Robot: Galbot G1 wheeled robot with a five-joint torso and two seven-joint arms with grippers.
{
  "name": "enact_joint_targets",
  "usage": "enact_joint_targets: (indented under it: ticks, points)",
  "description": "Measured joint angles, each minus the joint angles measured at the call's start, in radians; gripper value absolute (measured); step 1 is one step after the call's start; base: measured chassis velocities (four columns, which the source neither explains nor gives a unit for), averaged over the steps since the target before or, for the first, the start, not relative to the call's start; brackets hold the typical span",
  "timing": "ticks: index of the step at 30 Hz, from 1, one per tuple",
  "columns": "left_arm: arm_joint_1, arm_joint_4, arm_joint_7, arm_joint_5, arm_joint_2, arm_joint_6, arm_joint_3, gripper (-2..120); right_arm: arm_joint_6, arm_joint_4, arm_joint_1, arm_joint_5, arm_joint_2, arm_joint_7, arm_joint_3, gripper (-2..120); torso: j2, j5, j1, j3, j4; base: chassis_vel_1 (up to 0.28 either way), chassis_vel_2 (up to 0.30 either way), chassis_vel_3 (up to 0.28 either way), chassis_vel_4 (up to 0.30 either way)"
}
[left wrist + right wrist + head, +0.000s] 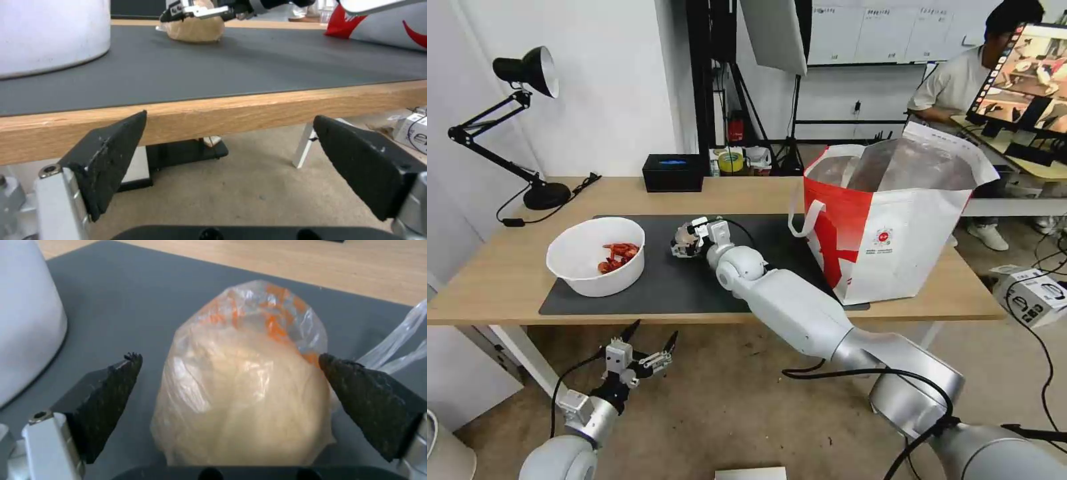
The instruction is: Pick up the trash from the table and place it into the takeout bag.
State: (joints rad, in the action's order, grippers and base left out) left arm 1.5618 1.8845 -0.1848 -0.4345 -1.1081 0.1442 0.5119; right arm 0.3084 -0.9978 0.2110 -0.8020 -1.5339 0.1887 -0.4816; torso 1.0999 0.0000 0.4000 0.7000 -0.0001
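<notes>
The right gripper (229,386), jaws spread, straddled the knotted clear bag (242,383) on the dark mat (660,280), between the white bowl (595,256) and the takeout bag (894,227), while the left gripper (650,347) hung open below the table (494,280) edge.

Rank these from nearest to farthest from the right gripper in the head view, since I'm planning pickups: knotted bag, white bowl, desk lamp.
From the right gripper:
1. Knotted bag, between its open fingers on the mat.
2. White bowl, to its left on the mat.
3. Desk lamp, at the table's far left corner.
</notes>
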Motion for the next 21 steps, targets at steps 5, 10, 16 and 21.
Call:
enact_joint_targets:
  ticks: [5,10,16,21]
  points:
    - [0.002,0.004,0.000,0.000,0.000,0.000,0.001,100,0.008,0.003,0.006,0.000,-0.004,-0.004,-0.001,100,0.000,0.0000,0.000,0.000,0.0000,0.000,0.000,0.000,0.000]
    - [0.001,0.004,0.000,0.002,-0.005,0.000,0.000,100,0.023,0.009,0.013,-0.009,-0.005,-0.004,0.002,84,0.000,0.0000,0.000,0.000,0.0001,0.000,0.000,0.000,0.000]
    - [-0.007,-0.001,0.000,0.003,-0.004,0.001,-0.008,100,0.030,-0.023,0.023,-0.030,0.022,0.001,0.003,57,0.000,0.0001,0.000,0.000,0.0002,0.000,0.000,0.000,0.000]
    - [-0.011,-0.001,0.000,0.003,0.000,0.001,-0.014,100,0.030,-0.053,0.034,-0.052,0.042,0.014,0.003,42,0.000,0.0001,0.000,0.000,0.0002,0.000,0.000,0.000,0.000]
